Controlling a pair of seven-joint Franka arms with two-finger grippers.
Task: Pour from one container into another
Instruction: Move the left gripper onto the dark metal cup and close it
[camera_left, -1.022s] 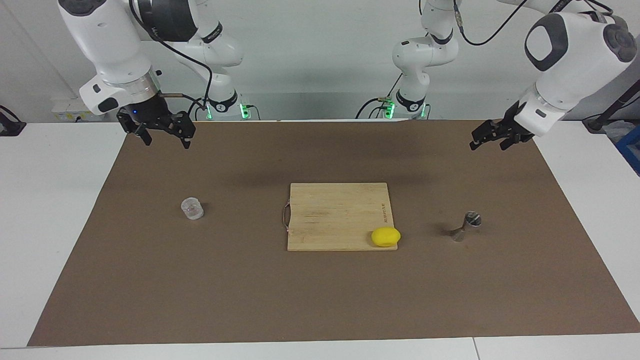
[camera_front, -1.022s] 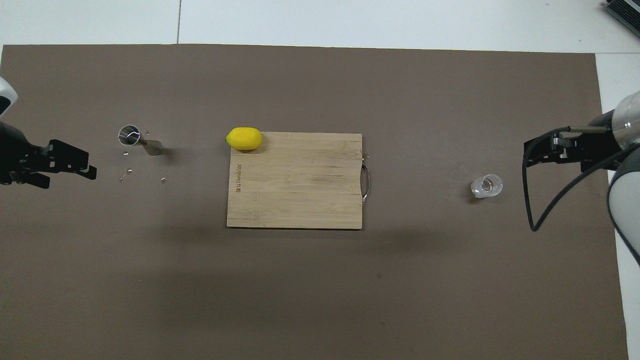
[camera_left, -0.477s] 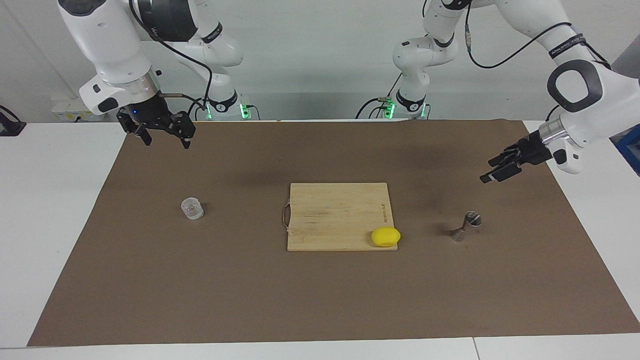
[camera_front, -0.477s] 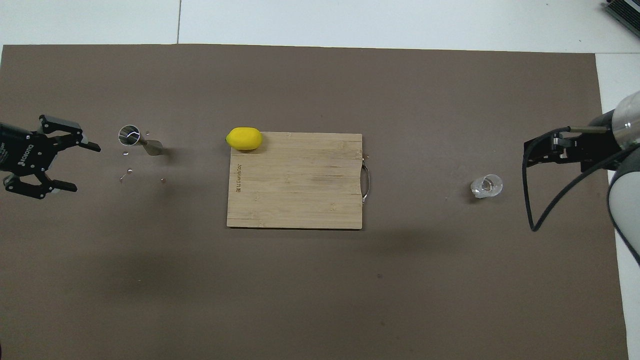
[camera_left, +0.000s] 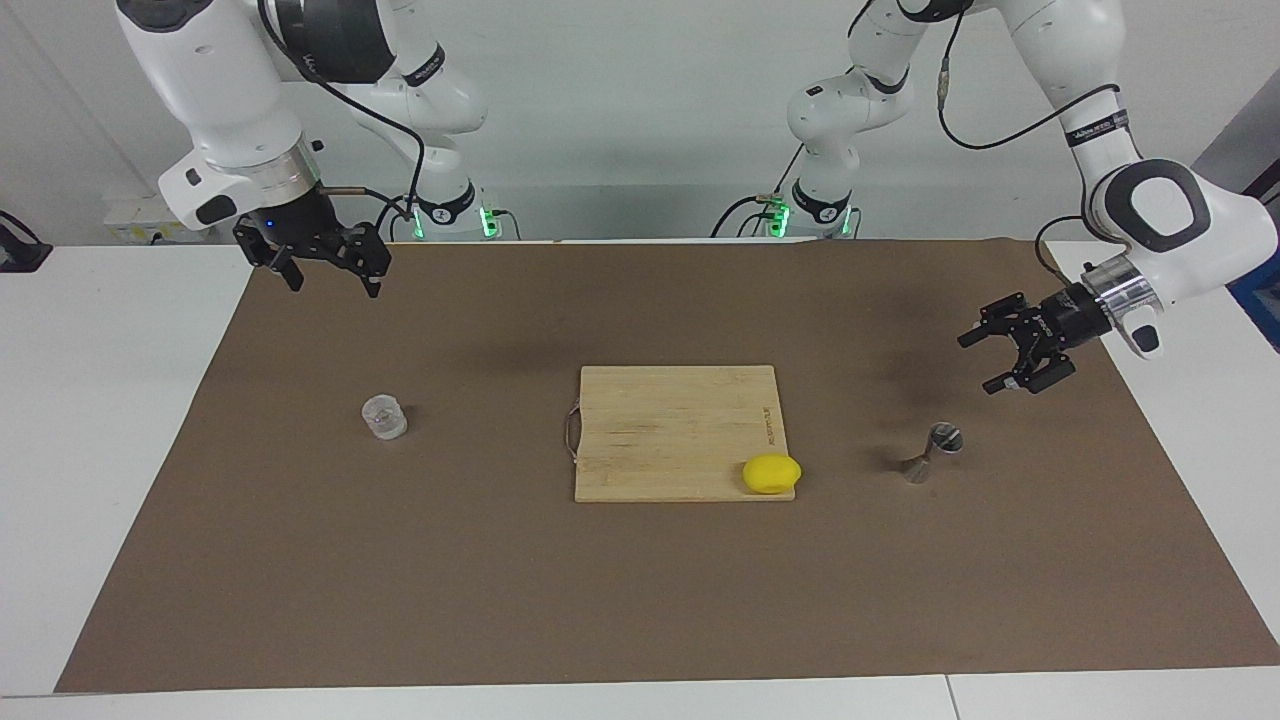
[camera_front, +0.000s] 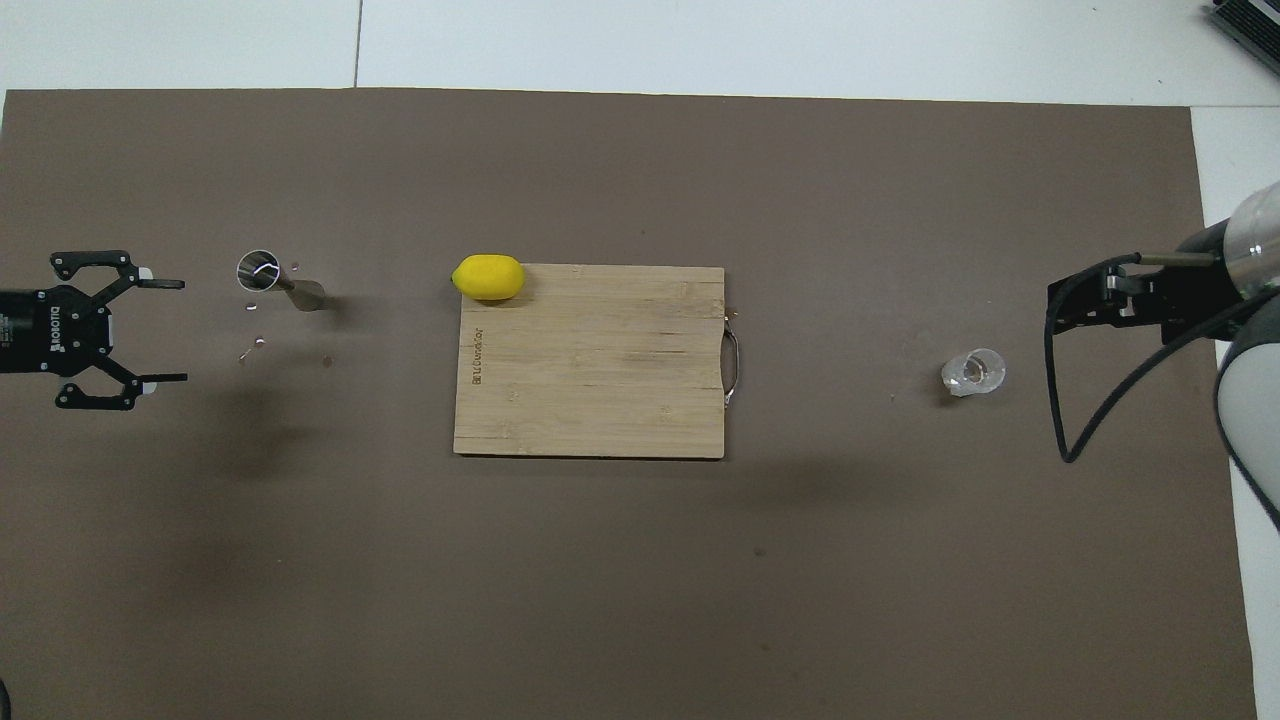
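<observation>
Silvery hourglass-shaped metal jigger (camera_left: 932, 453) stands toward the left arm's end of the brown-covered table (camera_left: 640, 600); left gripper (camera_left: 990, 361), fingers spread, hovers near it. Small clear glass tumbler (camera_left: 383, 417) stands toward the right arm's end, with the right gripper (camera_left: 333, 279) raised, open, well apart from it.

A matt brown paper-like mat (camera_left: 400, 560) is seen under a pale wooden cutting board (camera_left: 670, 420), a clear glass tumbler (camera_left: 383, 417), a shiny metal jigger (camera_left: 932, 452) and a smooth yellow lemon (camera_left: 771, 473).
</observation>
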